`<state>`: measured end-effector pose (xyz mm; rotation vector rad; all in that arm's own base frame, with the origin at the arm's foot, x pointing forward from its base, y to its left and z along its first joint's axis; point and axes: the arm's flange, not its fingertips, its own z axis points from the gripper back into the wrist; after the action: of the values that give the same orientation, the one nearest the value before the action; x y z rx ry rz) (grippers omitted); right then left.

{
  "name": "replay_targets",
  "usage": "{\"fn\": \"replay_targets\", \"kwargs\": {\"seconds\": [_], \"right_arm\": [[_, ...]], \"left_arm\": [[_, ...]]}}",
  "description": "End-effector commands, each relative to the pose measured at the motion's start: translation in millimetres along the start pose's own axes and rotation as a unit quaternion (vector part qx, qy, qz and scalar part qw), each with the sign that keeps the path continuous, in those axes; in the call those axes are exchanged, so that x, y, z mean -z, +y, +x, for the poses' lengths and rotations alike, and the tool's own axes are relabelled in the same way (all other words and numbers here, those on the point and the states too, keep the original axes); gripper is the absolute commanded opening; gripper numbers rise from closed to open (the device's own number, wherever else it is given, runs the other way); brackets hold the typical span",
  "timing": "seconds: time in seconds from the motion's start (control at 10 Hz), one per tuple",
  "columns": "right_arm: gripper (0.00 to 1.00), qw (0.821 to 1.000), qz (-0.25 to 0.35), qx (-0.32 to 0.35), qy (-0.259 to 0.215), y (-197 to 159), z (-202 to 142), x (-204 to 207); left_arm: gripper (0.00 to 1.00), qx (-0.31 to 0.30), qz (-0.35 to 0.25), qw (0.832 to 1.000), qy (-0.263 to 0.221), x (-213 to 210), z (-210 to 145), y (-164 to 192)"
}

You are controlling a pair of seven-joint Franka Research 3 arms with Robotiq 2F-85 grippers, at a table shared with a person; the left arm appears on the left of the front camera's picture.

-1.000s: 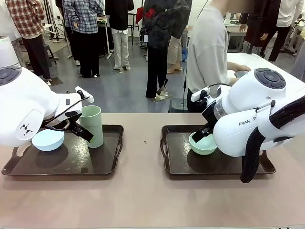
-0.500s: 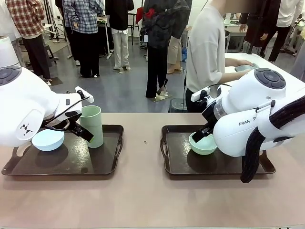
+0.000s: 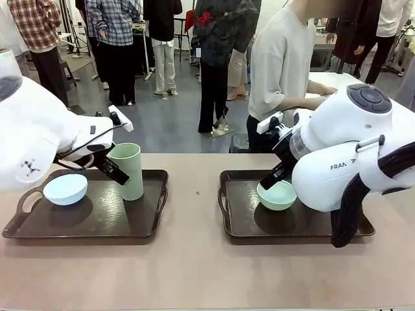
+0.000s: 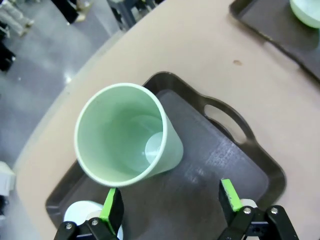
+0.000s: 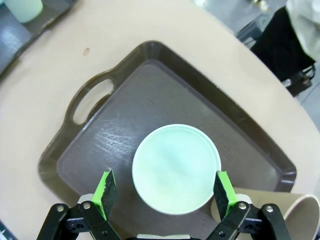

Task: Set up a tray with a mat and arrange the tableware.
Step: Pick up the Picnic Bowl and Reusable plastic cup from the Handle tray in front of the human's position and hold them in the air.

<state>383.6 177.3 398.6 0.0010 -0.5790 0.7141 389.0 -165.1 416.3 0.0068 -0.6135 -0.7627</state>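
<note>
Left wrist view: left gripper [image 4: 170, 197] spread wide, pale green cup [image 4: 125, 135] upright just beyond its fingers; right gripper [image 5: 165, 182] wide, mint bowl [image 5: 176, 167] between its fingers, both standing free, seemingly already placed.

In the right wrist view the tan-brown cup [image 5: 294, 212] is cut off by the picture's edge, at five o'clock of the mint green bowl [image 5: 176, 167]. In the left wrist view the pale blue bowl [image 4: 80, 211] is a sliver at seven o'clock of the pale green cup [image 4: 125, 135]. In the front view the right arm [image 3: 350, 155] hides the three o'clock end of the right tray [image 3: 249, 227]. The speck [image 3: 198, 192] on the table is too small to tell.
</note>
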Motion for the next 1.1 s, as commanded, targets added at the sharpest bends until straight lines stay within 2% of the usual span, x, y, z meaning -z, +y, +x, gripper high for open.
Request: {"fn": "replay_targets", "kwargs": {"seconds": [0.0,0.3,0.6,0.8,1.0], "right_arm": [[1.00,0.997,0.013,0.040,0.063,47.6,-100.8,-48.2],[1.00,0.991,0.038,0.090,0.090,74.7,-178.6,-74.7],[1.00,0.979,0.070,0.124,0.144,105.9,-250.8,-80.0],[1.00,0.979,0.070,0.132,0.140,118.6,-281.4,-82.1],[1.00,0.970,0.096,0.212,0.077,43.0,-305.2,-80.9]], "left_arm": [[1.00,0.012,-0.011,0.999,0.044,-66.2,-98.0,-39.1],[1.00,-0.012,-0.017,0.994,0.109,-104.6,-155.4,-49.8],[1.00,-0.030,-0.055,0.991,0.115,-136.8,-193.8,-65.8],[1.00,-0.042,-0.044,0.992,0.106,-144.1,-216.0,-81.2],[1.00,-0.112,-0.074,0.990,0.041,-128.1,-231.4,-20.7]]}}
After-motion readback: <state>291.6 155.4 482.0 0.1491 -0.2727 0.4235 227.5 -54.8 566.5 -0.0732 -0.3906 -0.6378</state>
